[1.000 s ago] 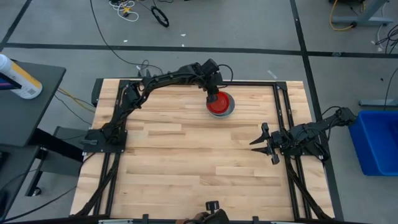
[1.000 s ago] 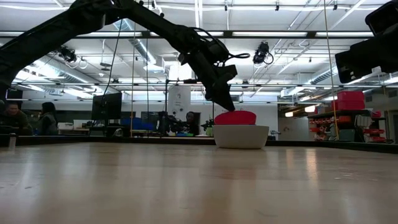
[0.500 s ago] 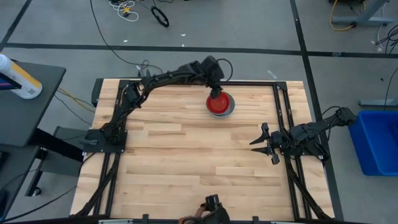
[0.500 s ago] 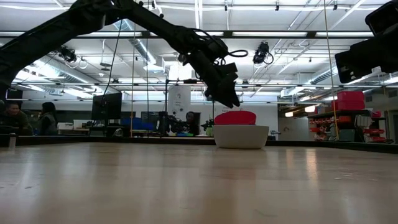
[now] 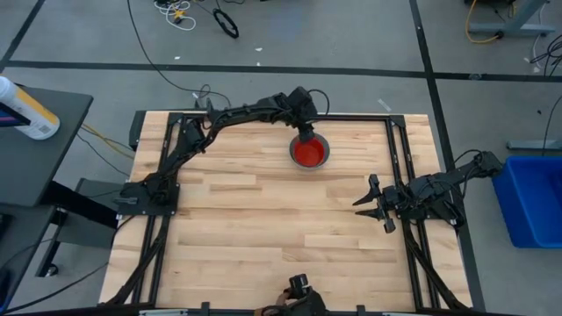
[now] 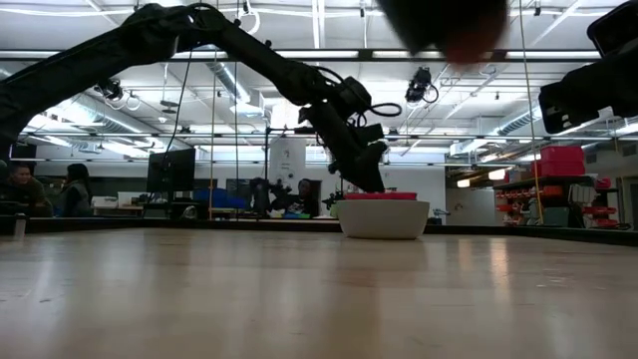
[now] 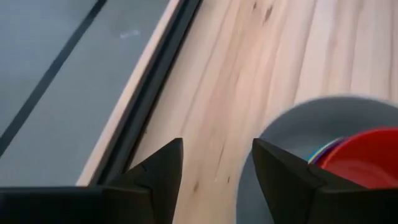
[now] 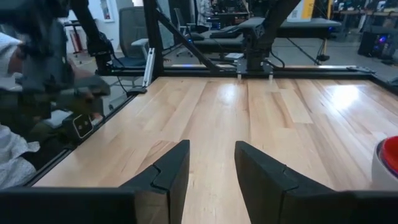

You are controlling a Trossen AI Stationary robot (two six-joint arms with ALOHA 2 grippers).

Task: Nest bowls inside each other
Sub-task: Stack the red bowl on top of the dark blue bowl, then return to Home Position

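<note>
The bowls stand as one stack (image 5: 311,152) at the table's far middle. A red bowl (image 6: 382,196) sits low inside a grey outer bowl (image 6: 384,217), only its rim showing above. In the left wrist view, blue and yellow rims (image 7: 323,151) peek between the grey bowl (image 7: 292,124) and the red bowl (image 7: 367,155). My left gripper (image 5: 306,134) is open, slanting down at the stack's far-left rim, with bare wood in the gap (image 7: 217,168). My right gripper (image 5: 362,204) waits open near the table's right edge, holding nothing (image 8: 211,165). My left gripper slants down from the far-left side, and one finger (image 7: 286,180) stands right against the grey bowl's outer wall. I cannot tell whether it touches the wall. Nothing lies between the fingers.
Open wood spreads over the table's middle and near side (image 5: 263,237). A blue bin (image 5: 531,202) stands off the table to the right, and a side table with a bottle (image 5: 26,110) to the left. A dark blurred shape (image 6: 439,20) hangs at the top of the low view.
My left gripper has opened and let go of the red bowl's rim, then gone down a little beside the stack. The red bowl, which sat high above the grey bowl's rim, has sunk down into the stack.
</note>
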